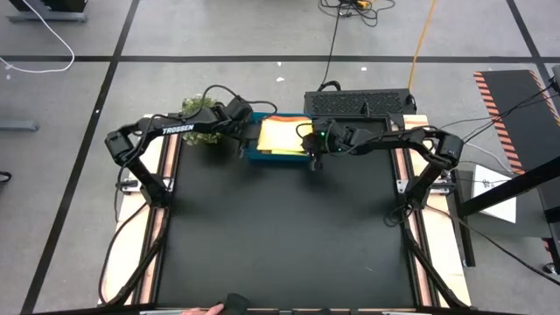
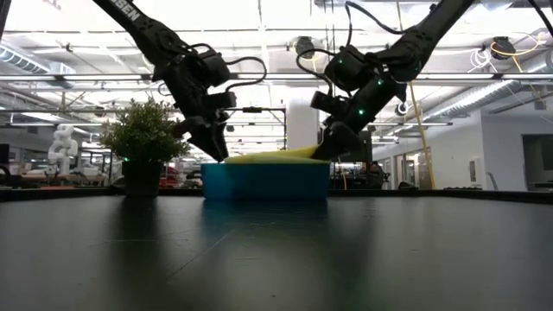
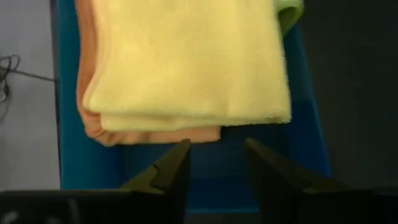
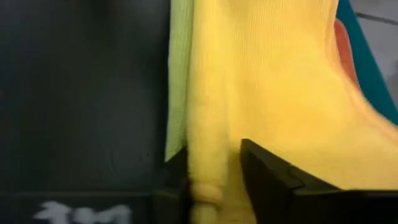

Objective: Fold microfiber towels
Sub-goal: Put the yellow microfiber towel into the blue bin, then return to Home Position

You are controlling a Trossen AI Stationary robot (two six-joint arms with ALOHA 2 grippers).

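The microfiber towels (image 1: pixel 282 136) sit stacked in the blue tray (image 2: pixel 266 180) at the far edge of the worktop (image 1: pixel 280 236), just right of the little plant (image 2: pixel 143 131). A yellow one lies on top, orange-yellow beneath, and a lime green edge peeks out on the near side.

My right gripper (image 4: pixel 214 177) is down at the right edge of the stack, and its fingers are pinched onto a fold of the top yellow towel (image 4: pixel 267 87). My left gripper (image 3: pixel 214 165) hovers over the tray's left end, fingers parted a little and holding nothing, with the towel's edge just ahead of them.

These cloths look soft, thin and very light. I judge they will drape and sag rather than hold shape, and layers may cling together. A corner or hem is the place to grip, taking only the top layer.
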